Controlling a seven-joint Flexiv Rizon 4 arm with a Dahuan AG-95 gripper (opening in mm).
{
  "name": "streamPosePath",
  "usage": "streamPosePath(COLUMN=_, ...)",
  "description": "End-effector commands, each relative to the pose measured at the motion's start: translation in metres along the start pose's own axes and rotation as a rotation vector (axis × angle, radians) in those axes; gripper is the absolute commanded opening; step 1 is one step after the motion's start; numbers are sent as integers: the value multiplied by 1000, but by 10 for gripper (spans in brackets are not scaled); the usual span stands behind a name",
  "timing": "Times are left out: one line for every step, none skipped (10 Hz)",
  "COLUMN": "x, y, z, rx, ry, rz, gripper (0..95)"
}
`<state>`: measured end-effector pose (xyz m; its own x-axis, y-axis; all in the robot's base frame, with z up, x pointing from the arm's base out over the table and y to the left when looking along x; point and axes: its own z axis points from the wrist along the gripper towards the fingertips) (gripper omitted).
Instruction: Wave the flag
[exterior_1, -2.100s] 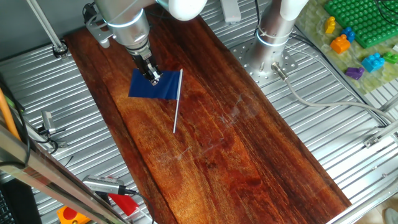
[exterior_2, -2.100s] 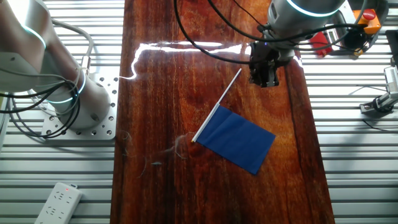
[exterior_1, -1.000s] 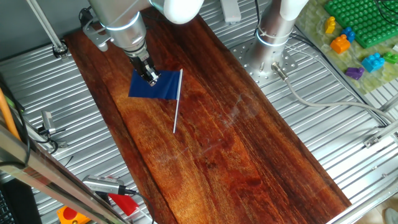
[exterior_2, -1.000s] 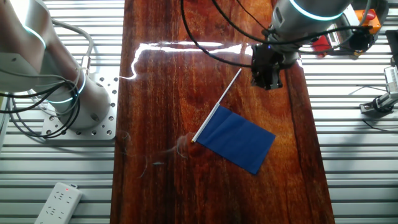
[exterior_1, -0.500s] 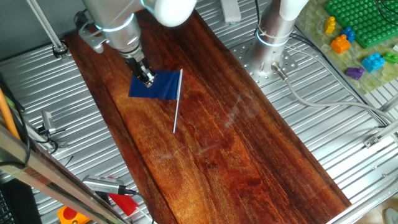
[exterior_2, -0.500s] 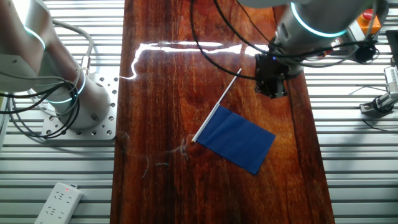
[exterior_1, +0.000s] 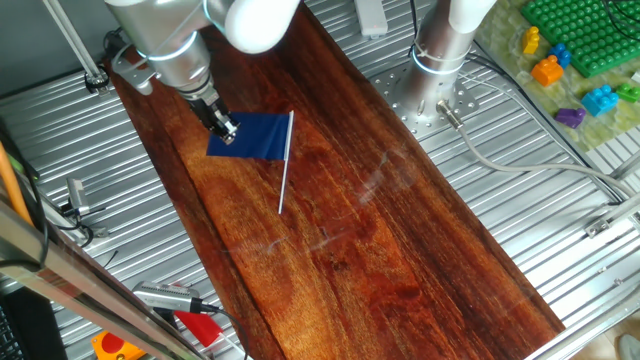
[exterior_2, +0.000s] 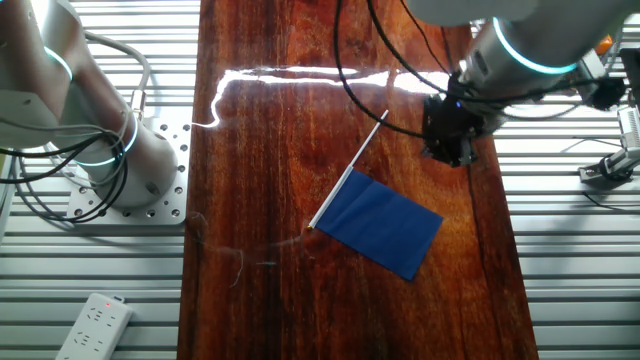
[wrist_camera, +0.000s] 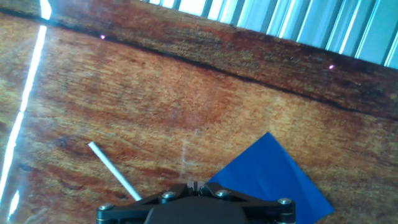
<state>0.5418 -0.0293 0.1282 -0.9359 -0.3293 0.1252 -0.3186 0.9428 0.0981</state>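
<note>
The flag lies flat on the wooden board (exterior_1: 400, 250). Its dark blue cloth (exterior_1: 258, 138) and thin white stick (exterior_1: 284, 175) show in one fixed view. The cloth (exterior_2: 385, 222) and stick (exterior_2: 362, 150) also show in the other fixed view. My gripper (exterior_1: 225, 131) hangs over the cloth's outer corner, near the board's edge. In the other fixed view the gripper (exterior_2: 447, 150) is beside the stick's free end, apart from it. In the hand view the gripper (wrist_camera: 198, 185) has its jaws together with nothing between them. There the cloth (wrist_camera: 273, 174) and stick (wrist_camera: 112, 171) lie below it.
The second arm's base (exterior_1: 435, 75) stands on a metal plate beside the board. Toy bricks (exterior_1: 560, 60) beside a green plate lie at the far right. A red flag (exterior_1: 185, 315) lies off the board's near corner. A white power strip (exterior_2: 95, 325) lies on the slatted table.
My gripper has moved sideways from over the cloth toward the board's edge, staying shut. The flag has not moved.
</note>
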Motion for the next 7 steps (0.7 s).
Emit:
streamPosePath(x=-2, y=-2, z=5, rx=-3, ry=-2, rz=5, gripper=0)
streamPosePath(x=-3, y=-2, z=7, rx=-4, ry=2, rz=16, gripper=0)
streamPosePath(x=-3, y=-3, z=8, rx=-5, ry=3, rz=16, gripper=0)
streamPosePath(x=-4, y=-3, z=10, rx=-5, ry=3, rz=16, gripper=0)
streamPosePath(x=-5, y=-3, z=13, rx=-7, ry=2, rz=16, gripper=0)
streamPosePath(x=-6, y=-4, z=17, rx=-9, ry=1, rz=15, gripper=0)
streamPosePath(x=-6, y=-5, z=19, rx=-11, ry=1, rz=17, gripper=0)
